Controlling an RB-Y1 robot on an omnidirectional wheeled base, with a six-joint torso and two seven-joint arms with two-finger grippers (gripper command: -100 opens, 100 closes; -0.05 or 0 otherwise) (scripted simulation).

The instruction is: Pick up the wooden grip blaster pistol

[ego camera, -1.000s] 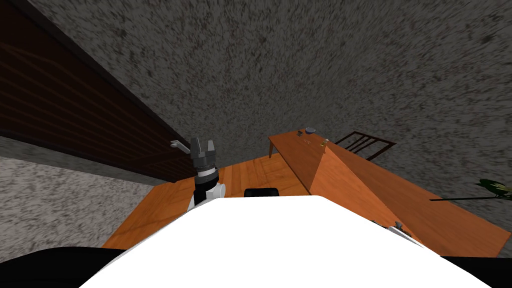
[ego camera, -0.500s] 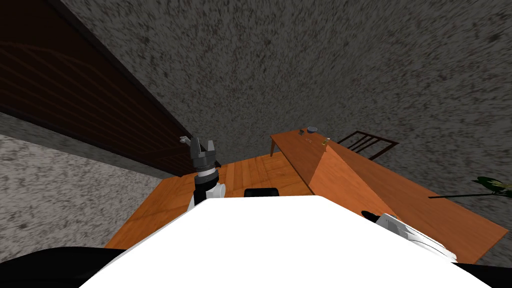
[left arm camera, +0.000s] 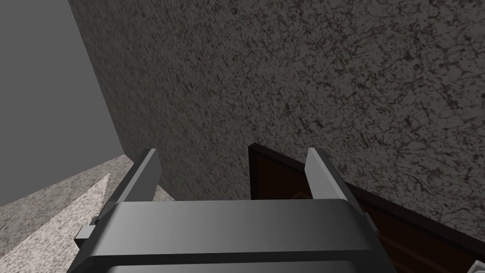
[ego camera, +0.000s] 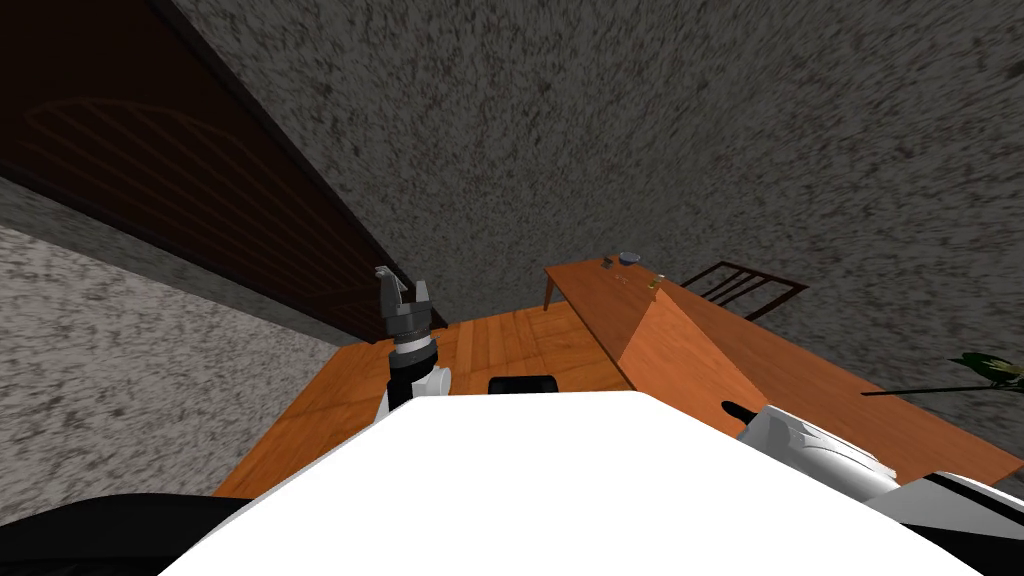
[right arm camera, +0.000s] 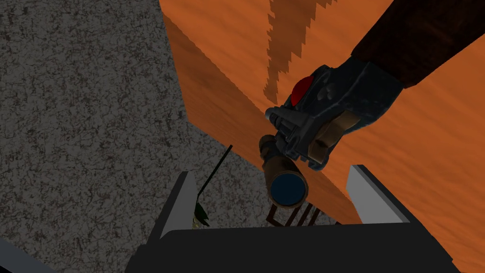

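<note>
Table (ego camera: 800,390) stands to your right. The pistol (right arm camera: 308,128) lies on it near the edge, just ahead of the right gripper (right arm camera: 272,171). Small items (ego camera: 625,259) sit at the table's far end. A chair (ego camera: 745,288) stands behind it, with a plant (ego camera: 990,368) further right. The left gripper (ego camera: 403,282) is before the door (ego camera: 150,180) on your left.

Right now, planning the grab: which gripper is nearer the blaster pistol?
Right. The right gripper faces the pistol just beyond its open fingers; the left gripper is raised by the dark door, apart.
</note>
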